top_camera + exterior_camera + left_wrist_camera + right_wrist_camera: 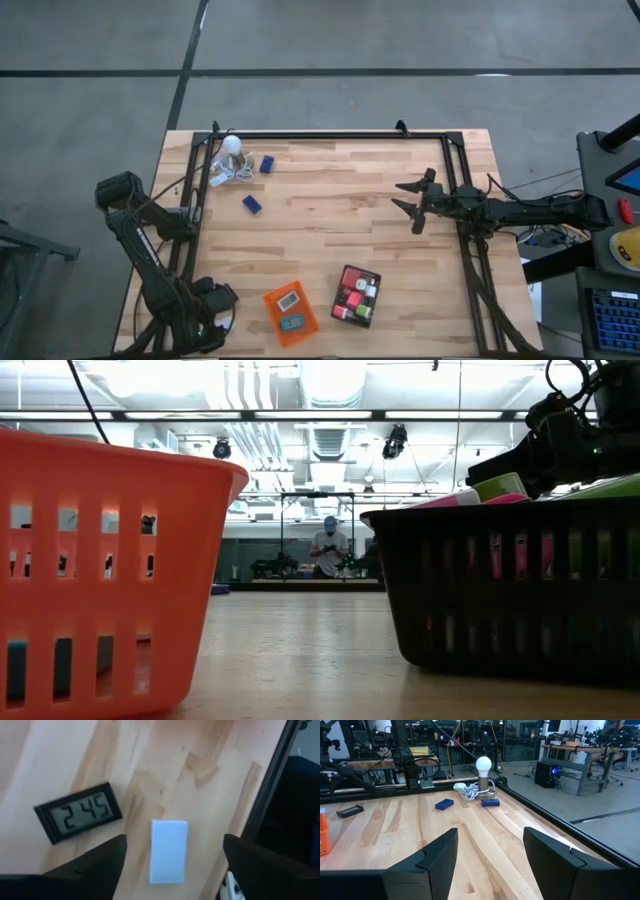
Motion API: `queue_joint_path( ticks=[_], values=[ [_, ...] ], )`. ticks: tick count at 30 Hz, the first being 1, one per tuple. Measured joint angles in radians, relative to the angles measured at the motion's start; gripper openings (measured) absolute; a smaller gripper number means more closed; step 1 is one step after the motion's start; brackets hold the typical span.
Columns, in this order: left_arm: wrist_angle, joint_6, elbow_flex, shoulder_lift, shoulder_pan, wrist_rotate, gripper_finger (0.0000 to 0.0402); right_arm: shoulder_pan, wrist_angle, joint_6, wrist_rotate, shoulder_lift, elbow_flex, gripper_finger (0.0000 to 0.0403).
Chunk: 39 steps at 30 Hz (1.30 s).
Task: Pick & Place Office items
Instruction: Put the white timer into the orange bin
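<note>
In the left wrist view a white rectangular block (169, 851) lies flat on the wooden table, and a small black digital clock (79, 812) lies beside it. My left gripper (174, 840) points down over the block at the table's near left corner (212, 312). It is open, with one finger on each side of the block and a gap on both sides. My right gripper (412, 205) hangs open and level above the table's right half, holding nothing (490, 832). Two dark blue blocks (251, 204) (267, 163) lie flat at the far left.
An orange tray (272, 300) at the near edge holds a labelled white piece and a teal piece. To its right, a black tray (343, 273) holds red, pink, green and white pieces. A bulb lamp (232, 145) with a white cord stands at the far left corner. Black rails (330, 135) frame the table.
</note>
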Motion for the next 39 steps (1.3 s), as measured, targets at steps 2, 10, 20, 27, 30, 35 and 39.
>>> queue_joint_path(
  ticks=[2, 10, 20, 27, 30, 35, 39],
  values=[
    [0.008, -0.003, 0.0, 0.0, 0.0, 0.027, 0.035, 0.0, 0.0, 0.0, 0.0, 0.0, 0.0, 0.0219],
    [0.004, -0.07, -0.009, 0.001, -0.003, 0.106, 0.0367, 0.0, 0.0, 0.0, 0.0, 0.0, 0.0, 0.0219],
    [0.088, -0.04, -0.067, 0.024, -0.006, 0.11, 0.0376, 0.0, 0.0, 0.0, 0.0, 0.0, 0.0, 0.0219],
    [0.137, 0.0, -0.092, 0.027, -0.006, 0.113, 0.0376, 0.0, 0.0, 0.001, 0.0, 0.0, 0.0, 0.0219],
    [0.159, 0.002, -0.105, 0.027, -0.006, 0.113, 0.0376, 0.0, 0.0, 0.0, 0.0, 0.0, 0.0, 0.0219],
    [0.233, 0.01, -0.148, 0.027, -0.006, 0.113, 0.0376, 0.0, 0.0, 0.0, 0.0, 0.0, 0.0, 0.0219],
    [0.299, 0.01, -0.178, 0.027, -0.006, 0.113, 0.0376, 0.0, 0.0, 0.0, 0.0, 0.0, 0.0, 0.0219]
  ],
)
